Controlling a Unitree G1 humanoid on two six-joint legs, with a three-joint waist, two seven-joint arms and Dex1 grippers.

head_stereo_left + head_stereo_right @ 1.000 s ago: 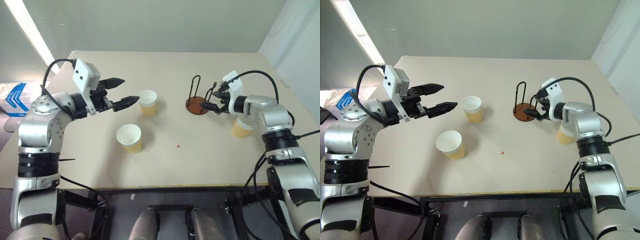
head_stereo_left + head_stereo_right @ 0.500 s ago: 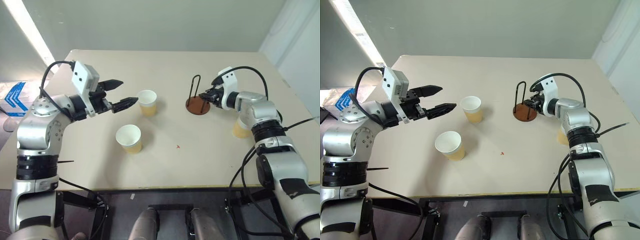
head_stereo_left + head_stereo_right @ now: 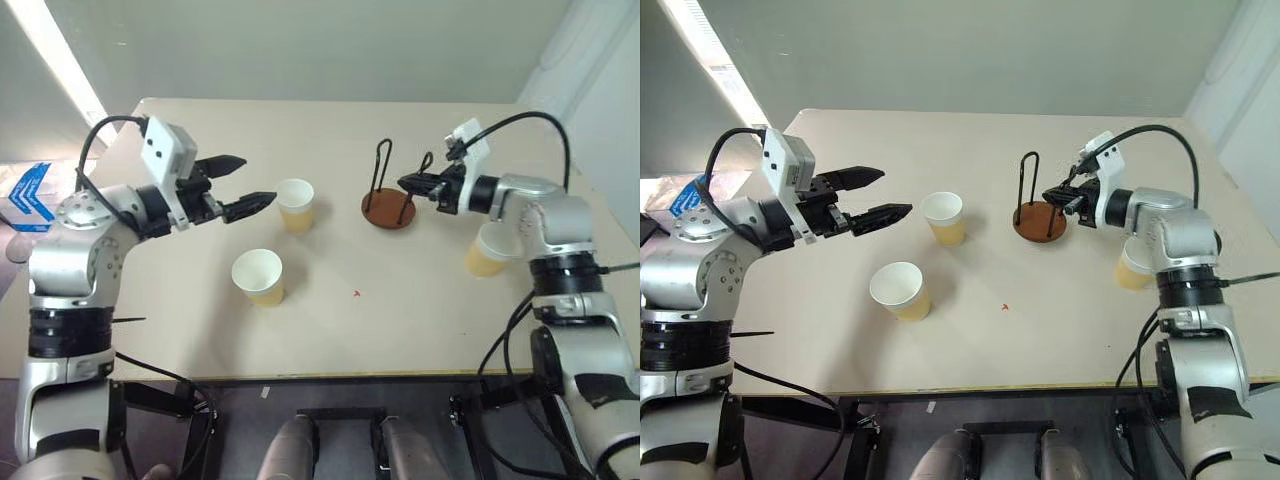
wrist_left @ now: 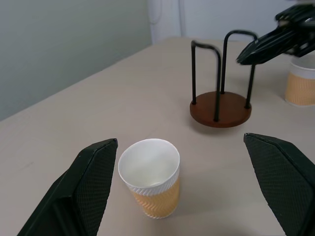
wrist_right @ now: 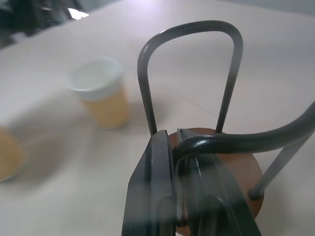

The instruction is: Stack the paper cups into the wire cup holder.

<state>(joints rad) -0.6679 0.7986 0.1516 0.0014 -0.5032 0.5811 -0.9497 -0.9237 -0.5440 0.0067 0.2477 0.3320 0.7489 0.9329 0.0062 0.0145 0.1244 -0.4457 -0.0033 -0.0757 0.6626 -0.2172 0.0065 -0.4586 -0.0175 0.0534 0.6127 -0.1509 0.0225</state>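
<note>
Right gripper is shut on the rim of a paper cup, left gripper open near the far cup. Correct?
Not quite. The right gripper is shut on a wire loop of the wire cup holder, not on a cup rim; the right wrist view shows its fingers pinching the wire. The left gripper is open near the far cup, as you said.

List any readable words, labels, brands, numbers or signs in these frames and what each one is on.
No text can be read anywhere.
Paper cups: plain, only a ribbed pattern on the sleeves.
Wire cup holder: no label.
Blue-and-white item beyond the table's left edge: blue arrow-like marks, no legible words.
White camera box on the left wrist: two dark dots, no lettering.
</note>
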